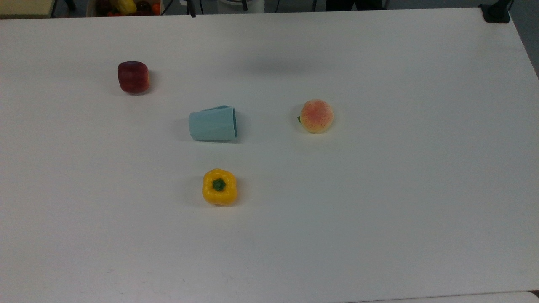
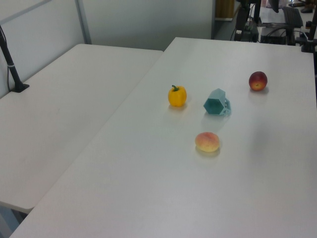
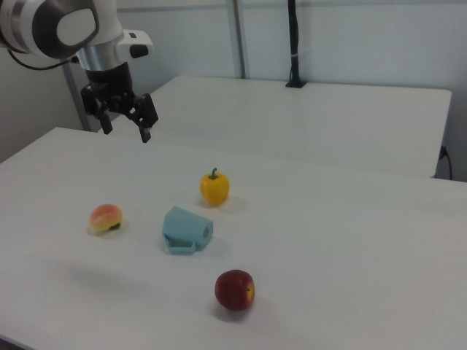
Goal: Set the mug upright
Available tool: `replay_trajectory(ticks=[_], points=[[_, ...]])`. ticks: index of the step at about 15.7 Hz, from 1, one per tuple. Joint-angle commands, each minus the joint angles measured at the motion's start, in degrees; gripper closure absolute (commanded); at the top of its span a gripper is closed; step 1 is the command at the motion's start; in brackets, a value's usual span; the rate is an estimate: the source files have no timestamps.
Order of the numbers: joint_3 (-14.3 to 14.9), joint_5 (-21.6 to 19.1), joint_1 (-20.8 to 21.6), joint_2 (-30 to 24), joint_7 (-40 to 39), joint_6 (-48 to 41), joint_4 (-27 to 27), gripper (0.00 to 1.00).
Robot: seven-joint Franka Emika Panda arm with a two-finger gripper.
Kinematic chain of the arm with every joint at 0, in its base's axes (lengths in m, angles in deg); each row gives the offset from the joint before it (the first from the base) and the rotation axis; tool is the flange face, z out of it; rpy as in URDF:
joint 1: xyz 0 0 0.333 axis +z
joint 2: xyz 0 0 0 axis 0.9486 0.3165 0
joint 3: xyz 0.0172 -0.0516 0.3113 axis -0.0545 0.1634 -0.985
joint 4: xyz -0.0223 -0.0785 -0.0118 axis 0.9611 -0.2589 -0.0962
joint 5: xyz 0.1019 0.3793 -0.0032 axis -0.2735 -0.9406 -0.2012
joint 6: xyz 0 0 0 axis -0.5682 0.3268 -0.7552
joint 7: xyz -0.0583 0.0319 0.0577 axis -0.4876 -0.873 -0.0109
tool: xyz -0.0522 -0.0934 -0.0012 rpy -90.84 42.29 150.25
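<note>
The pale blue-teal faceted mug (image 1: 212, 123) lies on its side mid-table (image 1: 379, 202), with a yellow bell pepper (image 1: 219, 187), a fuzzy peach (image 1: 316, 116) and a dark red apple (image 1: 133, 76) spaced around it. The tool (image 3: 125, 122) hangs high, well apart, fingers spread. It should probably descend over the mug, pinch the rim wall, then tip it onto its narrower base

Even overhead light, soft shadows, slightly hazy pictures.

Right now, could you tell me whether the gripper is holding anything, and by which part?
Nothing is held: the gripper hangs open above the table, apart from the mug lying on its side.
</note>
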Motion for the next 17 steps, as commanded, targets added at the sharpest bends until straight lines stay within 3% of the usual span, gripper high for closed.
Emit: replay_trajectory(ticks=[1, 17], points=[[0.2, 0.7, -0.1, -0.9, -1.2, -1.5, 0.2, 0.00], [-0.1, 1.9, -0.7, -1.2, -1.1, -1.7, 0.2, 0.00]])
